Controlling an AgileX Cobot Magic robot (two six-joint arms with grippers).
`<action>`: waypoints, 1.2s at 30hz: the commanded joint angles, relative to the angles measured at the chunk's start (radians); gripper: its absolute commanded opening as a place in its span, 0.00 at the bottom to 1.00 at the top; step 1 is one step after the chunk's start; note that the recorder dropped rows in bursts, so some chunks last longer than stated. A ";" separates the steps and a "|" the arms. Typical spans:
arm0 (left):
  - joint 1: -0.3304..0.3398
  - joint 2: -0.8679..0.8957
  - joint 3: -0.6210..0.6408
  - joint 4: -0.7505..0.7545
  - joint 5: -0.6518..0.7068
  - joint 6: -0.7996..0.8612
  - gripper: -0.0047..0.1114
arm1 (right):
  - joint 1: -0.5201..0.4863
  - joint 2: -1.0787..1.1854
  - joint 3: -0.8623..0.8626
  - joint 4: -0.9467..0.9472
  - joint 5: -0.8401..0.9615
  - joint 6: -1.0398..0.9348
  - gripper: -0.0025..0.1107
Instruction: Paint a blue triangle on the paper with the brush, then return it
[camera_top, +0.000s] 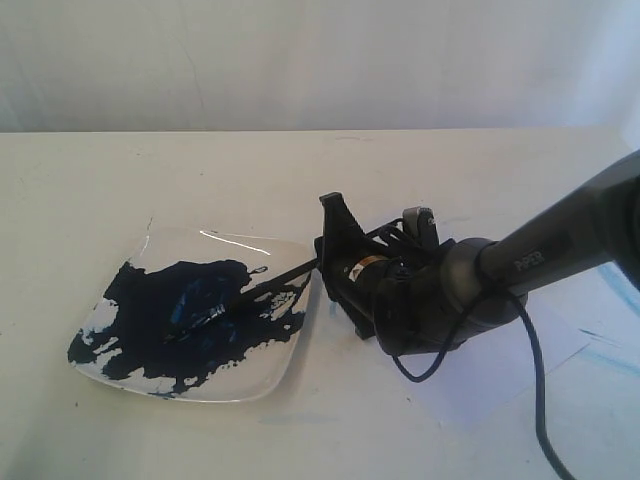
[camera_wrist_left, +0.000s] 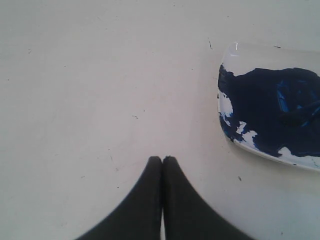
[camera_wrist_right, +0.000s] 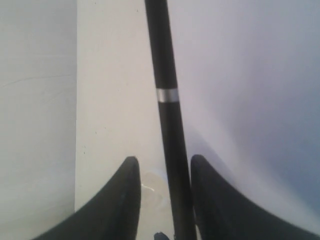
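so the right gripper has the brush loosely between its fingers, tip down in the blue paint on the plate, left gripper is clenched over the bare table

White plate, smeared with dark navy paint, brighter blue streaks at its centre. The brush is black with one silver band. Black gripper, grey arm, black cable. Off-white table. The paper is white, faintly lavender, with pale blue marks at its edge.
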 joint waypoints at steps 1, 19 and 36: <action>-0.004 -0.001 0.004 -0.006 0.001 -0.006 0.04 | -0.001 0.027 0.007 0.007 0.051 -0.016 0.31; -0.004 -0.001 0.004 -0.006 0.001 -0.006 0.04 | -0.001 0.027 0.006 0.007 0.124 -0.012 0.25; -0.004 -0.001 0.004 -0.006 0.001 -0.006 0.04 | -0.003 0.028 0.006 -0.002 0.126 -0.021 0.23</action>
